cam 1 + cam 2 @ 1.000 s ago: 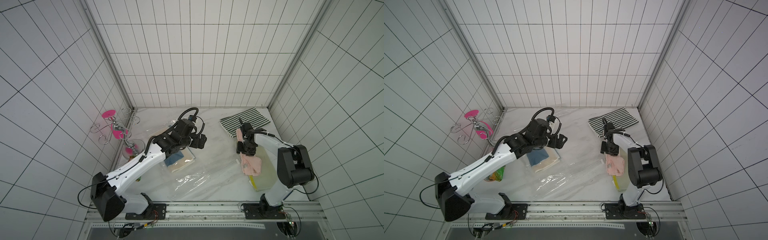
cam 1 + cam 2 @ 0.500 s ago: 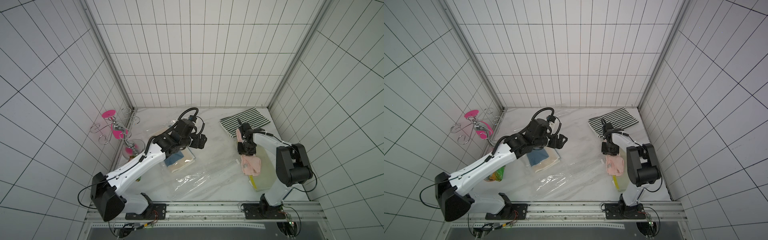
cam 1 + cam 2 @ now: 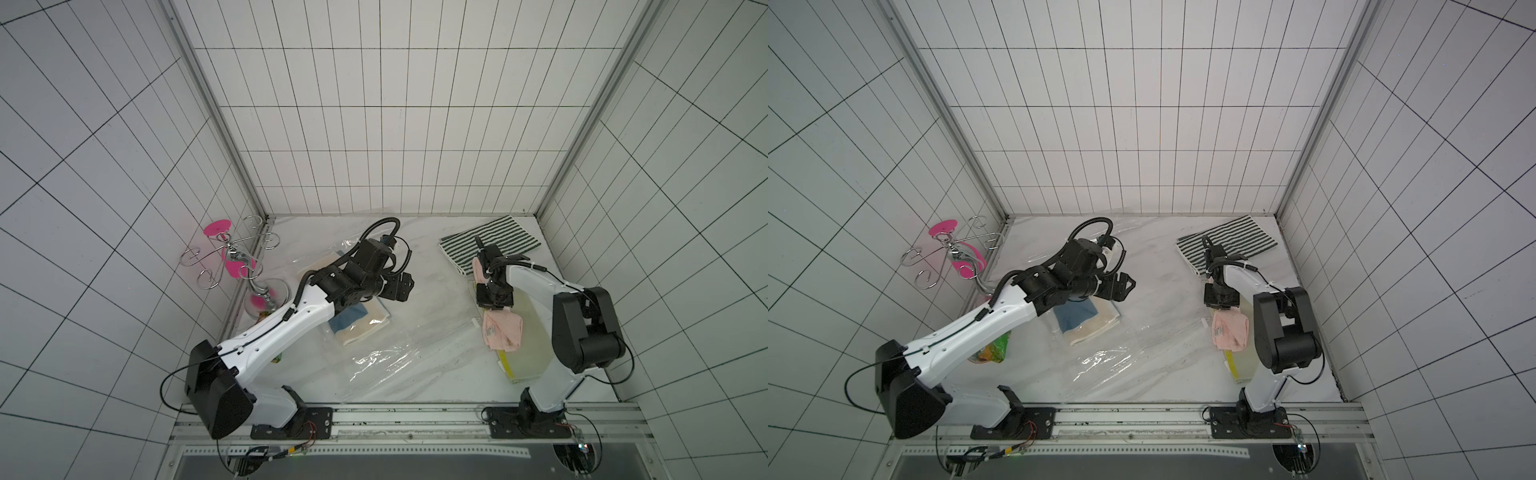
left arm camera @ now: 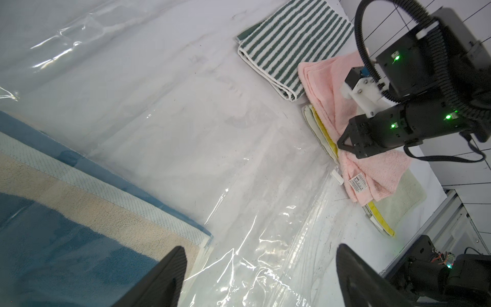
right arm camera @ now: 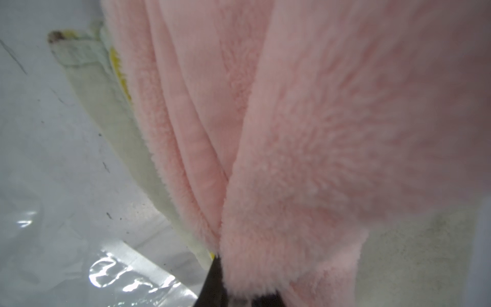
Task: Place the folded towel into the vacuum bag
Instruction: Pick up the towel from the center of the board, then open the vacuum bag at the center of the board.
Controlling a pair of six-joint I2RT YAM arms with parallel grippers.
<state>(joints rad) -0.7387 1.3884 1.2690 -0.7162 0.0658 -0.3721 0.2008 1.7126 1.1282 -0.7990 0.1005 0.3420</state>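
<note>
Nearby, striped towel (image 3: 490, 245), wire stand (image 3: 235, 254), pink towel (image 3: 503, 332)

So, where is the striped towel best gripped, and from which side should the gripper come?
Grip the striped towel at its thick folded edge with the white border, facing the middle of the table. Come from above on that side: it lies flat, the other edges sit near the walls, and the pink towel lies at one corner.

Folded pink towel (image 3: 503, 334) lying bunched on the right, label facing up, clear crinkly vacuum bag (image 3: 386, 361) spreading flat across the middle of the table, its white-clipped edge lying just beside the towel
</note>
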